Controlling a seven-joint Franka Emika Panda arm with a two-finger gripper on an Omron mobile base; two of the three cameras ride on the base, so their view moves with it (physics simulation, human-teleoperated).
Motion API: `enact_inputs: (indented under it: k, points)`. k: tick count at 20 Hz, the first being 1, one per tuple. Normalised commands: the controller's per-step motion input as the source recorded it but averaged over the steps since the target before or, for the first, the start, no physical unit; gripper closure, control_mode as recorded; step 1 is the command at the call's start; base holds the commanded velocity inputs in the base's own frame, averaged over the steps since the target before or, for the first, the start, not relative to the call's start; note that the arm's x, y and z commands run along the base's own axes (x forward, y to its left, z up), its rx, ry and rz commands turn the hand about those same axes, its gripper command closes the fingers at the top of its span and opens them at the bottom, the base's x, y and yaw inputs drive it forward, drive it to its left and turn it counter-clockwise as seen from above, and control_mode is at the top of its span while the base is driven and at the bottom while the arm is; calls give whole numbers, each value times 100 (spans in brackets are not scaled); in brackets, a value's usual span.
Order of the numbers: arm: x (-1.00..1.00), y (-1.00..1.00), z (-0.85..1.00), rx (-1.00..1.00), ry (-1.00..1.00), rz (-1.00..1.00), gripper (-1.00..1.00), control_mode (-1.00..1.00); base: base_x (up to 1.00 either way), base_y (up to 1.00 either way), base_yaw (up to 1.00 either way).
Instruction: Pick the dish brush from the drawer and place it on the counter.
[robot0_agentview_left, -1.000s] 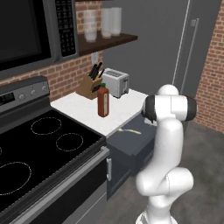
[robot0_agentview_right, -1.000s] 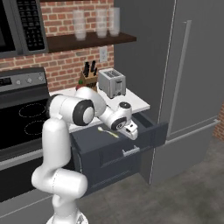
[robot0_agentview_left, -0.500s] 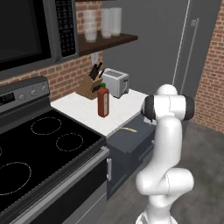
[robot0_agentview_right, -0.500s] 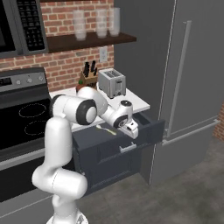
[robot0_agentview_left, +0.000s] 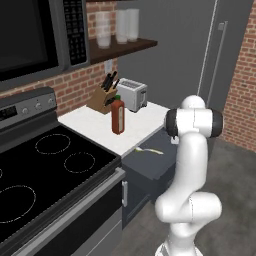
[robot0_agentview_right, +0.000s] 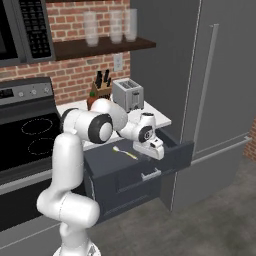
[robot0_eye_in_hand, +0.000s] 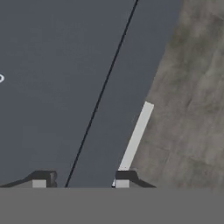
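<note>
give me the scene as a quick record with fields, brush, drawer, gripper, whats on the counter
dish brush: lying flat inside the drawer, not held
drawer: pulled open below the counter edge
gripper: over the drawer's front edge beside its silver handle, jaws partly open, nothing between them
counter: red bottle upright, toaster and knife block behind it by the wall
stovetop: beside the counter
</note>
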Motion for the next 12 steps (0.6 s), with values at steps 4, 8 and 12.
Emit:
enact_inputs:
  k: [4, 8, 12]
  points:
    - [-92, -100, -29, -4, 25, 0, -100, -100, 0, 0, 0]
    - [-100, -100, -33, -1, 19, 0, -100, -100, 0, 0, 0]
    - [-100, -100, -27, 0, 16, 0, -100, -100, 0, 0, 0]
